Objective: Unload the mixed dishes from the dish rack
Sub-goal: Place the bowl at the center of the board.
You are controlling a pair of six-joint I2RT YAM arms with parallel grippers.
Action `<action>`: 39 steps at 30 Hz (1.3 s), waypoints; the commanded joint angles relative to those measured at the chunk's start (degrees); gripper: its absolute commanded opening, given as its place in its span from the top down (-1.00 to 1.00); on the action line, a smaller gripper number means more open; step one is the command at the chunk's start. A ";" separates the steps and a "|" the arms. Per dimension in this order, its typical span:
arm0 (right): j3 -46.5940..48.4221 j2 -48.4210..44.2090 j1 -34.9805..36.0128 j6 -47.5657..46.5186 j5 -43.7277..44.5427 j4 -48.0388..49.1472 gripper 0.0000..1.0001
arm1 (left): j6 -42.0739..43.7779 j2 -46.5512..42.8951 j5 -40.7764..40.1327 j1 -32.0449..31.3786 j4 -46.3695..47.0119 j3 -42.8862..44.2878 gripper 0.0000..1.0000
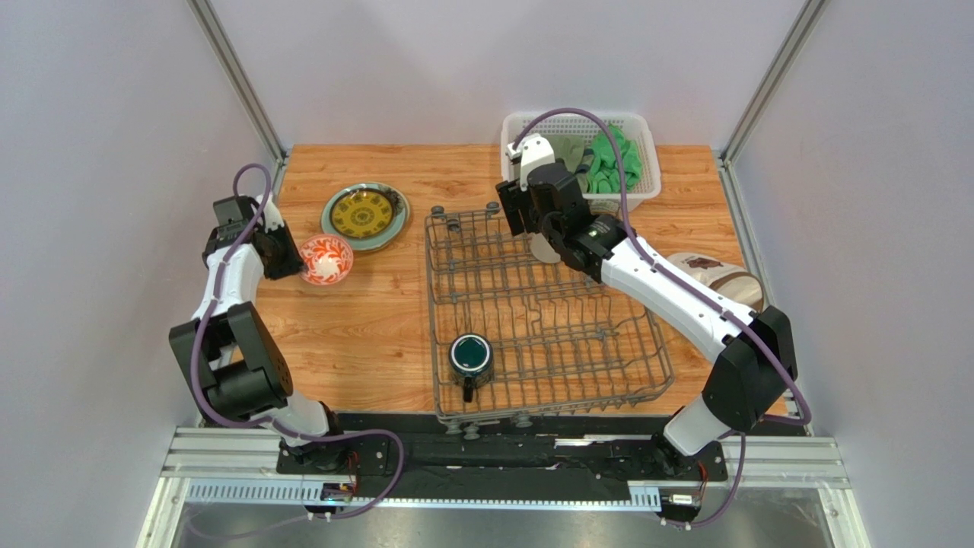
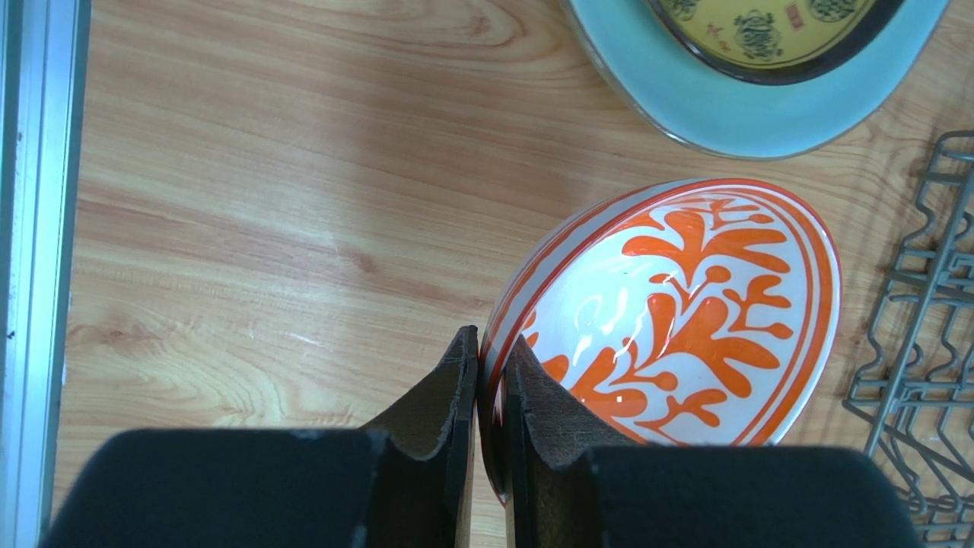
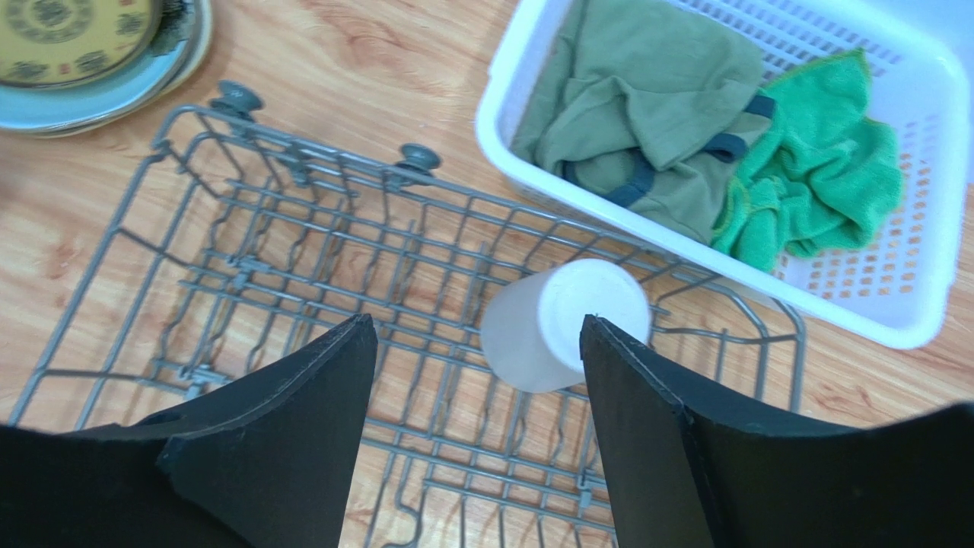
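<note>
Top external view showed the dish rack (image 1: 549,331) in the middle of the worktop (image 1: 366,331), the dark teal mug (image 1: 470,355) in its near part, and the right arm reaching over its far right corner, hiding most of what lay beneath; the right wrist view filled that in: the right claw (image 3: 476,325) hung with fingers wide apart, gripping nothing, above the tall pale cup (image 3: 560,325) among the tines; just beyond the rack sat the white basket (image 3: 503,103) holding green cloths (image 3: 823,171); the left wrist view gave the other grip: the left claw (image 2: 489,348) was clamped on the rim of the red-and-white bowl (image 2: 686,320), one finger inside, one outside; the bowl was left of the rack, near the yellow-and-green plate (image 2: 755,23); whether it rested on the wood could not be told
</note>
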 commanded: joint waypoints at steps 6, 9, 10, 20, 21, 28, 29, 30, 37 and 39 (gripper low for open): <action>3.29 1.18 -6.69 0.24 1.45 -2.08 -0.60 | -2.21 3.85 1.81 4.06 1.45 -0.23 1.00; 4.43 2.41 -8.62 0.59 0.65 -3.93 -0.67 | -2.12 4.73 1.81 4.68 1.63 -0.06 1.00; 4.78 3.11 -9.07 0.59 0.22 -4.63 -0.70 | -1.94 4.99 1.72 4.68 1.72 -0.05 1.00; 8.56 9.09 -11.35 1.12 -4.36 -11.05 -0.86 | -1.86 8.60 2.69 5.47 1.19 1.17 1.00; 8.83 9.36 -11.44 1.30 -4.97 -11.31 -0.87 | -1.86 8.68 2.69 5.47 1.19 1.44 1.00; 9.01 10.59 -11.53 1.21 -7.61 -11.93 -0.90 | -2.29 10.53 3.56 6.17 1.45 2.41 1.00; 9.18 10.85 -11.44 1.21 -7.87 -12.02 -0.91 | -2.29 11.14 3.74 6.26 1.45 2.58 1.00; 9.27 10.94 -11.53 1.21 -8.05 -12.19 -0.90 | -2.38 11.41 3.92 6.26 1.37 2.84 1.00; 9.80 12.44 -11.44 0.86 -9.45 -13.25 -0.91 | -3.08 13.43 4.97 6.88 0.84 3.99 1.00; 9.97 12.88 -11.53 0.86 -9.54 -13.34 -0.91 | -3.17 13.34 4.71 7.05 1.19 4.08 1.00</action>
